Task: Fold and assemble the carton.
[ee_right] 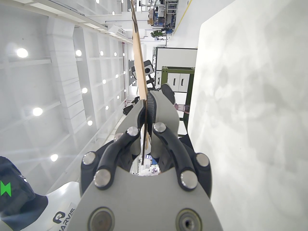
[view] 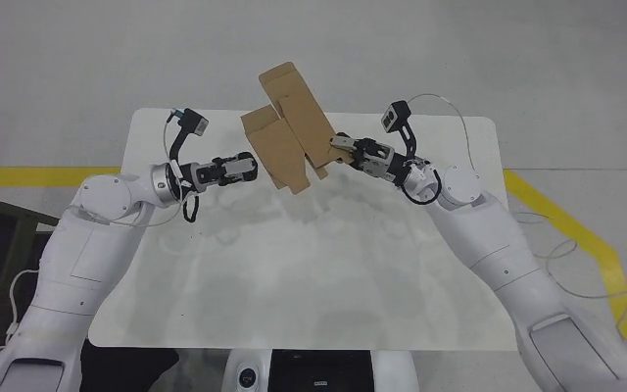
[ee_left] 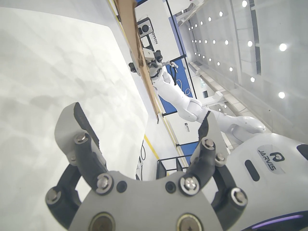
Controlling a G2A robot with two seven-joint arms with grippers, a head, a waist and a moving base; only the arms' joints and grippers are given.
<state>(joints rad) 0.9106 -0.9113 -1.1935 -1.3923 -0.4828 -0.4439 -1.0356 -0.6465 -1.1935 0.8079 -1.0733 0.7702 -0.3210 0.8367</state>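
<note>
The white counter [view: 294,284] spreads under both arms. Above its far middle, lifted off the surface, is the carton [view: 289,127], a flattened brown cardboard blank with loose flaps; its upper end reaches past the counter's far edge. The right wrist view shows the carton [ee_right: 139,68] edge-on, running away from the camera. The right gripper [view: 338,147] meets it from the right side, and its jaws [ee_right: 146,99] are pinched tight on the blank's near edge. The left gripper [view: 253,167] sits just beside the carton's left edge; whether they touch I cannot tell. Its jaws [ee_left: 143,114] are spread wide with nothing between them, the carton [ee_left: 134,37] lying beyond the fingertips [ee_left: 79,114]
</note>
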